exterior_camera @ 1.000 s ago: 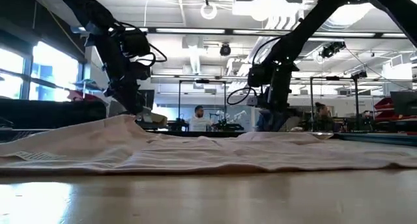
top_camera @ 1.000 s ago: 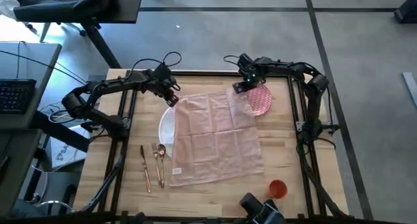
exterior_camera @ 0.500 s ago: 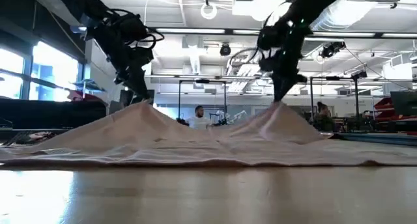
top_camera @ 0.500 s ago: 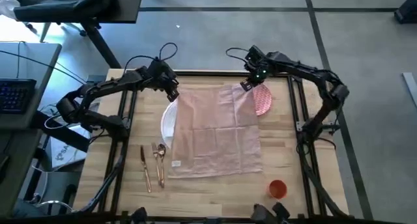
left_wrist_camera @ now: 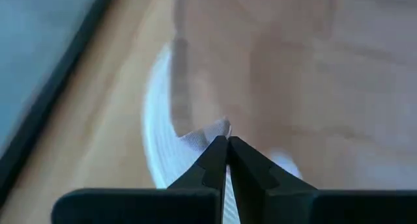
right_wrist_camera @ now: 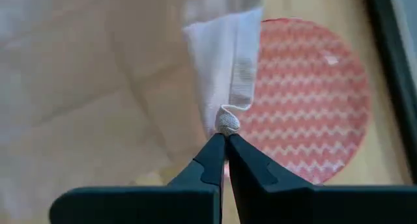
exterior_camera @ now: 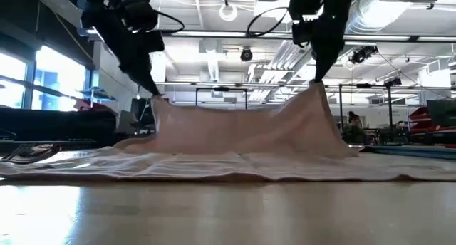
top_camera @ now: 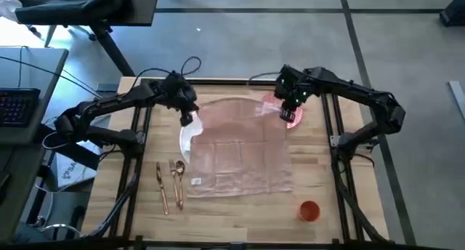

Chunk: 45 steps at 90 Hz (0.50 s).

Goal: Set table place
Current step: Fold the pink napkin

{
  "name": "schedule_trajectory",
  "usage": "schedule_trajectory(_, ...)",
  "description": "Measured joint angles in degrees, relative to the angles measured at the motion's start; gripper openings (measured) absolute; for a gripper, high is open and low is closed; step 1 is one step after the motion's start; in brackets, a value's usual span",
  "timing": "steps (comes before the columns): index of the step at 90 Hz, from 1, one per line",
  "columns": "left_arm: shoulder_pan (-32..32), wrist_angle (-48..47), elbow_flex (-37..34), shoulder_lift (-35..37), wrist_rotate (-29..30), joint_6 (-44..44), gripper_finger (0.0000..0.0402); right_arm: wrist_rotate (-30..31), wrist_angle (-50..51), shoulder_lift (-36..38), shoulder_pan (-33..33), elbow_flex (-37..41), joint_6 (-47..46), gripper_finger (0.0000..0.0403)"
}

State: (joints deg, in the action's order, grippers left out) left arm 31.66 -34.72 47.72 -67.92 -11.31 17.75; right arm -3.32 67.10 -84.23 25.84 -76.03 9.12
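A pale pink napkin [top_camera: 236, 152] lies over the middle of the wood table [top_camera: 240, 217], its far edge raised. My left gripper [top_camera: 186, 116] is shut on its far left corner and my right gripper [top_camera: 285, 109] on its far right corner. In the low view the cloth [exterior_camera: 239, 131] hangs between the left gripper [exterior_camera: 154, 97] and the right gripper [exterior_camera: 318, 81]. The white plate [top_camera: 187, 139] shows under the napkin's left side. The pink patterned plate [top_camera: 293, 115] lies half hidden below the right gripper. My left gripper pinches the napkin's far left corner [left_wrist_camera: 219, 129] between its two fingertips, coming from above and pointing down. That corner is lifted and the cloth slopes down from it to the table. My right gripper pinches the far right corner [right_wrist_camera: 226, 122], bunched into a small fold, between its fingertips from above. The corner is lifted above the pink plate [right_wrist_camera: 313, 107], and the napkin's near part [exterior_camera: 214, 170] lies on the table.
Gold cutlery [top_camera: 171, 183] lies left of the napkin near the front. A small orange cup [top_camera: 309, 210] stands at the front right. A black frame runs round the tabletop; a grey desk with a keyboard [top_camera: 18, 105] stands off to the left.
Both grippers have risen with the napkin's far corners. The far half, flat a second ago, now stands up as a sheet stretched between them, while the near part stays on the table and its near edge has slid a little toward the far side.
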Motion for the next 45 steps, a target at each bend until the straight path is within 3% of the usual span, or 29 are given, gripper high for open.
schedule_trajectory(8, -3.3, -2.9, 0.0, 1.7, 1.4, 0.2, 0.0, 0.8, 1.8, 0.0, -3.4, 0.0, -1.6, 0.0)
schedule_trajectory(30, -5.9, -0.4, 1.9, 9.5, 12.5, -1.7, 0.0, 12.4, 1.9, 5.3, -6.1, 0.0, -11.9, 0.0)
schedule_trajectory(37, -4.4, 2.5, 2.0, 10.9, 13.2, -0.5, 0.0, 17.7, 1.6, 7.0, -5.1, 0.0, -13.6, 0.0)
schedule_trajectory(45, -2.3, 4.3, 2.0, 11.0, 10.9, -0.1, 0.0, 19.3, 1.2, 7.8, -3.1, 0.0, -13.6, 0.0)
